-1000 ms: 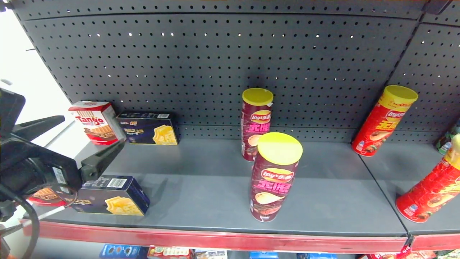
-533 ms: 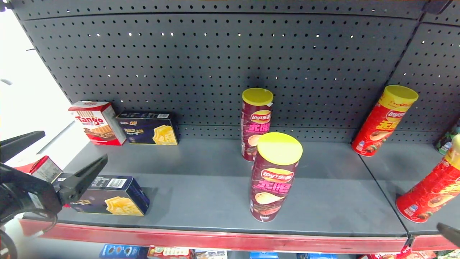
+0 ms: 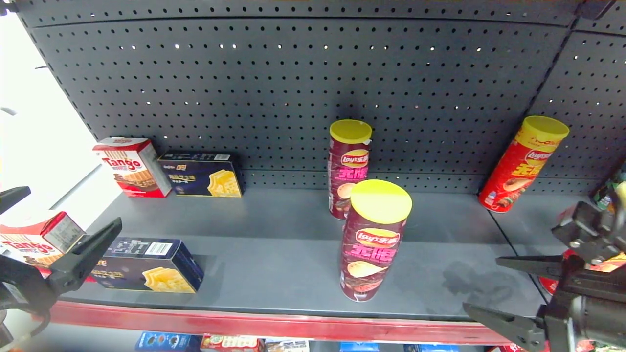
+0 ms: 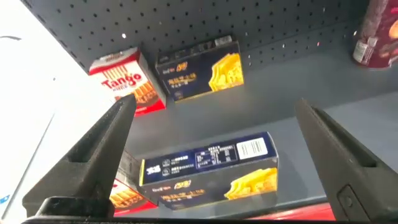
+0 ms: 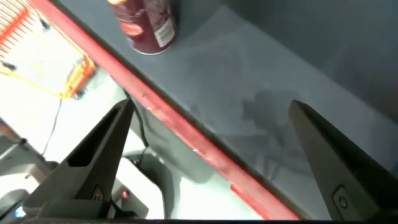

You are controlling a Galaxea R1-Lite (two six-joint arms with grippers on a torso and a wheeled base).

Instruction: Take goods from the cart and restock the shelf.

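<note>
Nearest, the left gripper (image 3: 73, 205) hangs off the left front corner of the shelf (image 3: 283, 259), its fingers spread wide and holding nothing. The right gripper (image 3: 481, 283) sits before the shelf's right front edge, also spread wide and empty, just over the red edge strip (image 3: 244, 322). In the left wrist view the left gripper's (image 4: 214, 106) fingers frame a dark blue box (image 4: 208, 171) without touching it. That dark blue box (image 3: 146, 264) lies in the front row. A red wafer box (image 3: 34, 239) is right beside it at the shelf's left end. Farther right in the front row a maroon chip can (image 3: 374, 244) stands upright with a yellow lid; the right wrist view catches its base (image 5: 146, 25) well apart from the right gripper (image 5: 211, 106). A red can (image 3: 606, 264) is partly hidden behind the right arm. Behind, a second maroon can (image 3: 348, 166) stands near the pegboard back (image 3: 293, 88). A second red wafer box (image 3: 129, 166) and a second blue box (image 3: 203, 173) sit side by side at the back left. Another red can (image 3: 523, 164) stands at the back right.
</note>
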